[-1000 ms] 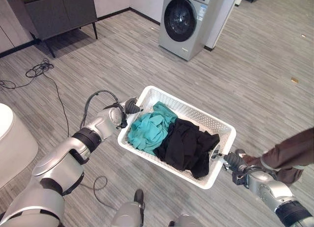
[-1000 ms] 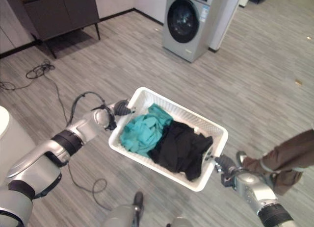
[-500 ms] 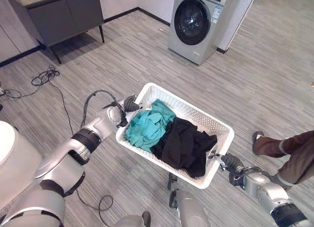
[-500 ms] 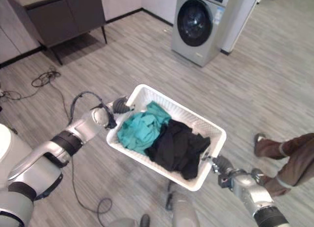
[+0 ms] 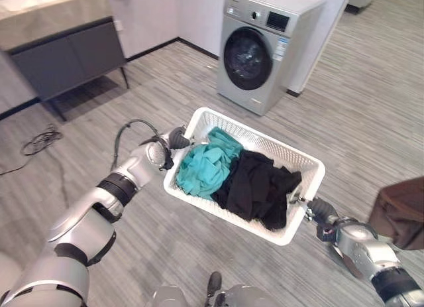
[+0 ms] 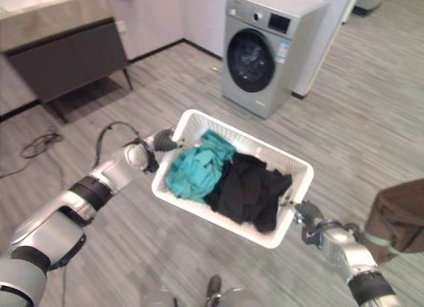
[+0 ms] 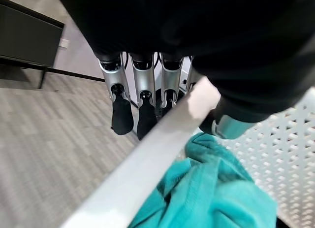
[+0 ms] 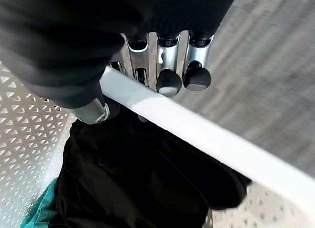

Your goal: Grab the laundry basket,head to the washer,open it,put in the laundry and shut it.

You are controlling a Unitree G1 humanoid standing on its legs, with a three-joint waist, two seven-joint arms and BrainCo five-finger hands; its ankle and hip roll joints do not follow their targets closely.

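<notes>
Between your two hands hangs the white laundry basket [image 5: 299, 162], carried clear of the grey plank floor [image 5: 371, 101] with its long side across your front. Your left hand [image 5: 177, 138] grips the short end nearest the teal garment [image 5: 204, 164]; its wrist view shows the fingers [image 7: 140, 97] curled down over the outside of the rim while the thumb presses from the inner side, so the rim is pinched between them. Your right hand [image 6: 306, 214] holds the opposite short end the same way: in its wrist view the dark-tipped fingers [image 8: 169, 80] wrap over the white rim and the thumb sits against the perforated inner wall, clamped on it.

Inside the basket the teal garment lies bunched toward your left hand and a black garment [image 5: 260, 186] is heaped toward your right, all of it lying inside the near rim. The two pieces touch in the middle.

Ahead of you, beyond the basket's far edge, stands the silver front-loading washer [image 5: 265, 47], its round dark door [image 5: 242, 58] closed and facing you at a slight angle. To your left along the wall is a dark cabinet [image 5: 63, 55] on thin legs with a pale top. A person's brown trouser leg [image 5: 403, 213] shows just past your right arm.
</notes>
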